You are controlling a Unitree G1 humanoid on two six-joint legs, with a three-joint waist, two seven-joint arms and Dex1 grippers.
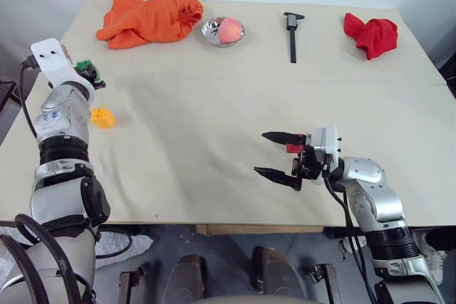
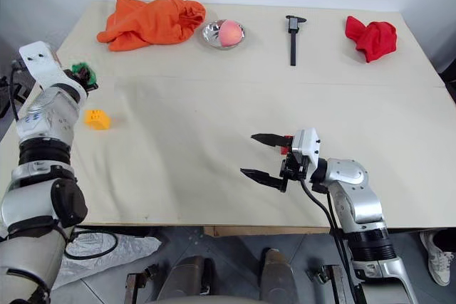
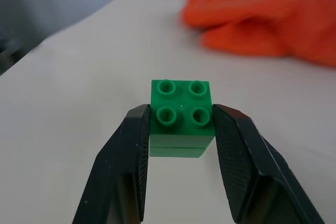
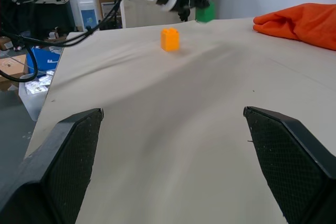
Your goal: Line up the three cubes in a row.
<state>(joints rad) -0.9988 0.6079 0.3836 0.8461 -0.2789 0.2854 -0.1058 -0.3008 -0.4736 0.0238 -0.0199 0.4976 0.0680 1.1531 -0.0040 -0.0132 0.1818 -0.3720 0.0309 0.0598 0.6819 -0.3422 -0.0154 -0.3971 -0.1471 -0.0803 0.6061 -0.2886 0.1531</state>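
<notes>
Left gripper [image 3: 181, 124] is clamped on the small green studded plastic brick [image 3: 182, 116], right gripper [image 1: 279, 156] gaping empty — best carry it level and set it square beside the small yellow-orange studded brick [image 1: 102, 117].

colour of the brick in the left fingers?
Green brick, clamped between the left gripper's fingers; clearest in the left wrist view.

Glossy studded plastic green cube [image 3: 181, 116]

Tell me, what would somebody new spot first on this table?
Probably the big orange cloth bunched at the table's far left. Then the left claw gripping the green brick near the left edge, with the yellow-orange brick lying close by. The right claw hangs wide open at the near side.
</notes>
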